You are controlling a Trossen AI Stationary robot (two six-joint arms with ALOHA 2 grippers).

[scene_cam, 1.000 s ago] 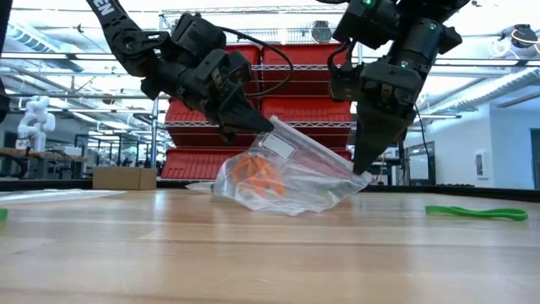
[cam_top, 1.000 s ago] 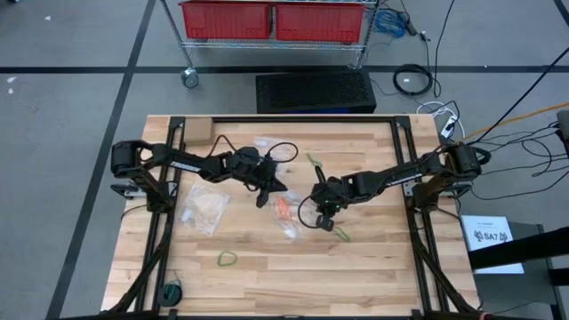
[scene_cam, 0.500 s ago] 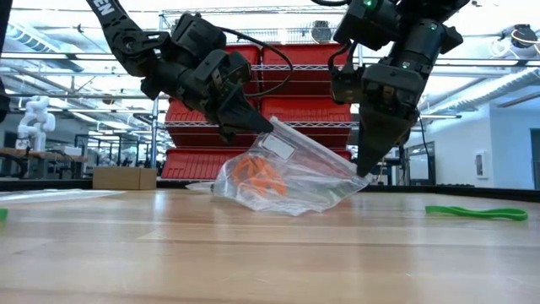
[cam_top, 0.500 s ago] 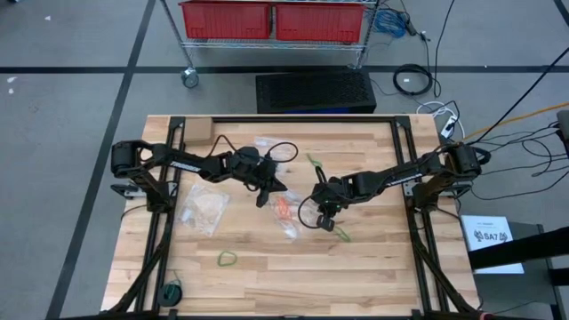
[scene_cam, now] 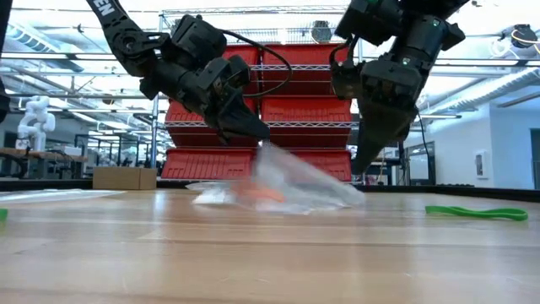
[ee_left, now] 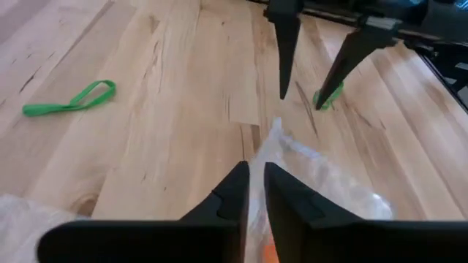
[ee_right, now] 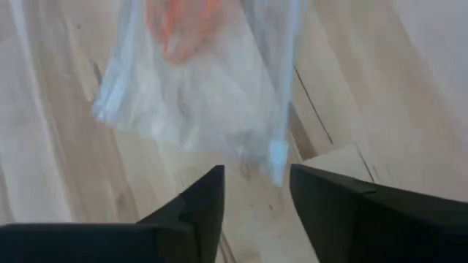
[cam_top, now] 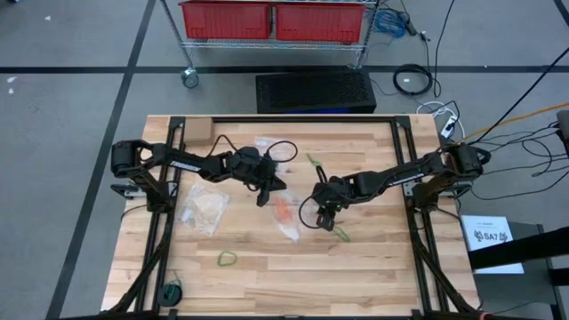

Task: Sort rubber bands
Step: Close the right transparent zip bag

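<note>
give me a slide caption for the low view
Both grippers just above a clear bag of orange bands dropping onto the table.

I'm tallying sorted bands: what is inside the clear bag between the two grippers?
Orange-red rubber bands show through the clear bag lying on the table. They blur into one clump, so their number is unclear, and any other colour under them cannot be seen.

high view looks straight down on the whole wooden table (cam_top: 267,267), far off; low view sits at tabletop height, level, facing red bins (scene_cam: 295,110) beyond the table. each wrist view looks close along its own fingers at the clear bag (ee_left: 322,183) mid-table, which all four views share.
</note>
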